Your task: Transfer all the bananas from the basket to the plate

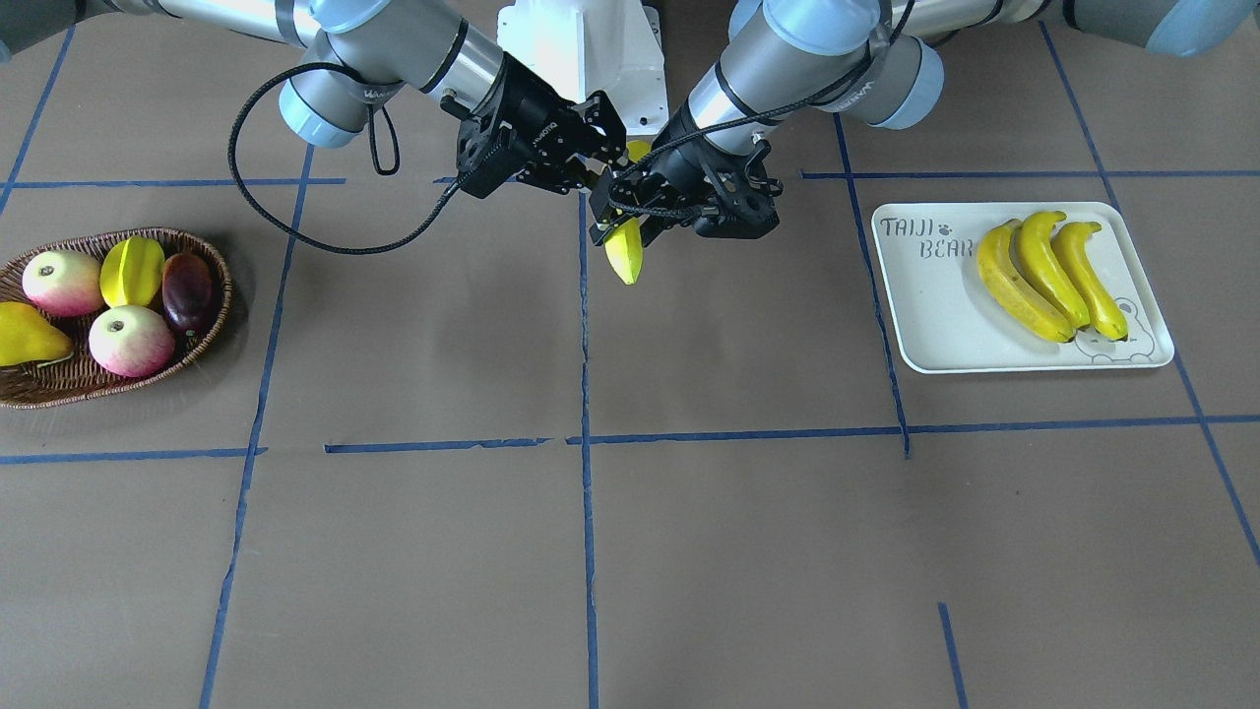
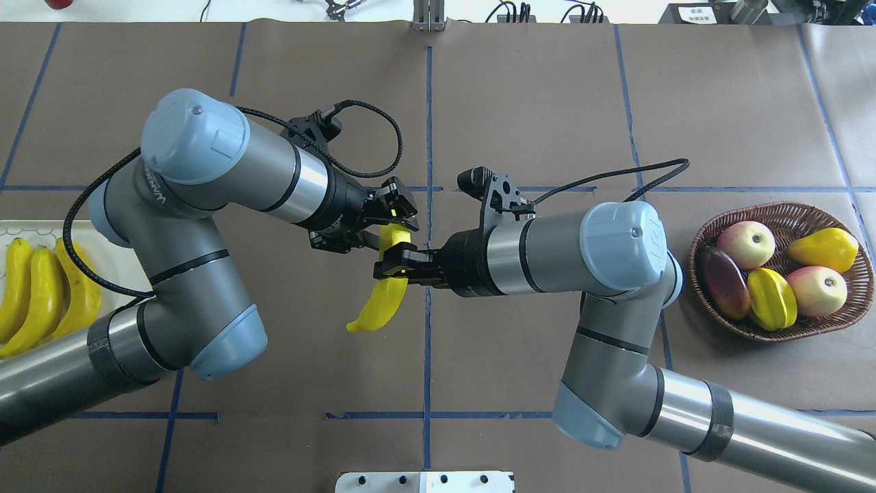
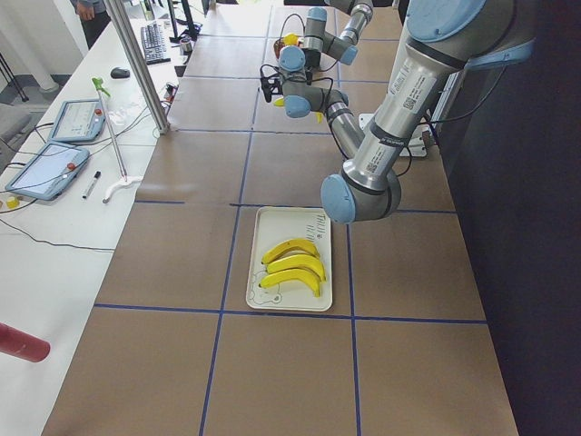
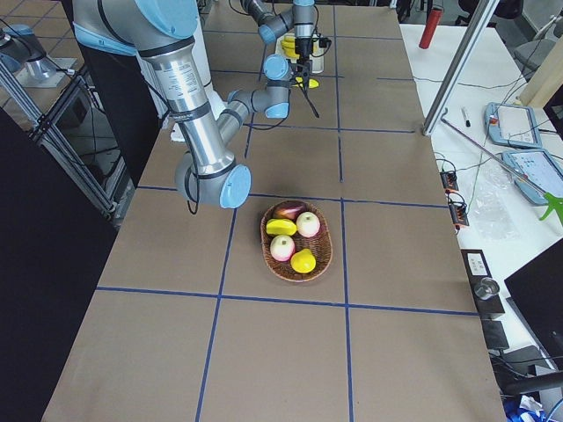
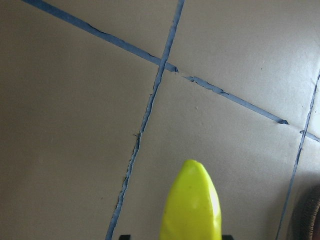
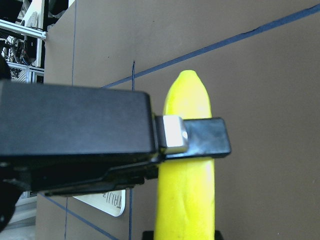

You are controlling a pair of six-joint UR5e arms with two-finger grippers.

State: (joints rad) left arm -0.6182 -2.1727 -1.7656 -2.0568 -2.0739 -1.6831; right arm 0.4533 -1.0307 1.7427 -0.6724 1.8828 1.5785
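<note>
The right claw (image 2: 395,264) is clamped across the middle of one banana (image 2: 382,301). The left claw (image 2: 391,220) is closing on the same banana's upper end. The two claws meet at the centre of the overhead view, above the brown counter (image 1: 689,551). This banana is long, curved and glossy yellow. It hangs tilted, with its lower tip free and pointing to the lower left in the overhead view.

At the right of the front-facing view sits the cream plate (image 1: 935,325), lettered "TAIJI BEAR". It holds three bananas (image 1: 1043,271) lying side by side and touching, their ends over the bear drawing.

At the left edge of that view, the dark wicker basket (image 1: 59,379) holds five fruits:
- two pink-and-cream apples (image 1: 131,341)
- one star fruit (image 1: 133,272)
- one yellow pear (image 1: 25,335)
- one dark purple fruit (image 1: 189,292)

There are four bananas in all: one in the claws and three on the plate.
</note>
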